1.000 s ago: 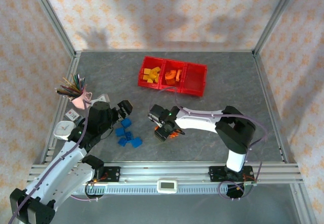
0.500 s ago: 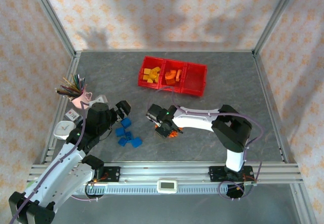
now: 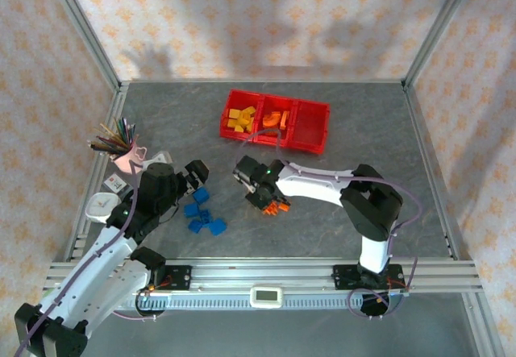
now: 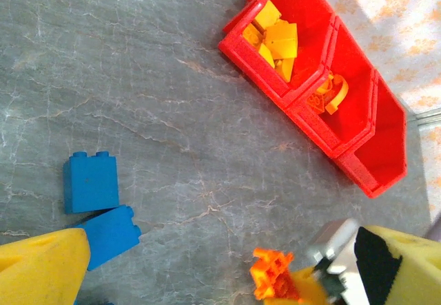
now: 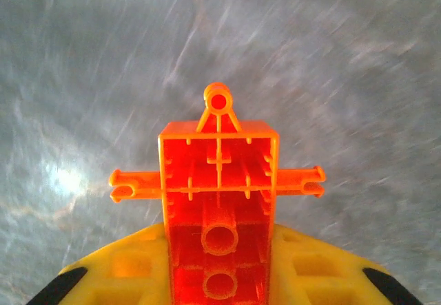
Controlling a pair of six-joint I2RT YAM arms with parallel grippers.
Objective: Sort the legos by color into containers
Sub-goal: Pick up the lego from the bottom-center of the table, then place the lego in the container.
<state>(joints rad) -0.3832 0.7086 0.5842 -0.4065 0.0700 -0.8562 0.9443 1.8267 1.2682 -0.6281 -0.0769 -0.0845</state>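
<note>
Pinches orange winged plastic brick (image 5: 219,181) in right end effector (image 3: 268,202); holds left end effector (image 3: 194,173) spread beside blue plastic bricks (image 4: 91,181).

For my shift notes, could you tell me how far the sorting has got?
Done: yellow bricks and orange bricks sit in separate bins. In hand: right gripper shut on an orange piece. Left: blue bricks on the table by the open left gripper; third bin empty.

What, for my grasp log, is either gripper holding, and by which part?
The right gripper holds an orange lego by its plain end, away from the side pegs. The left gripper is open, holding nothing.
</note>
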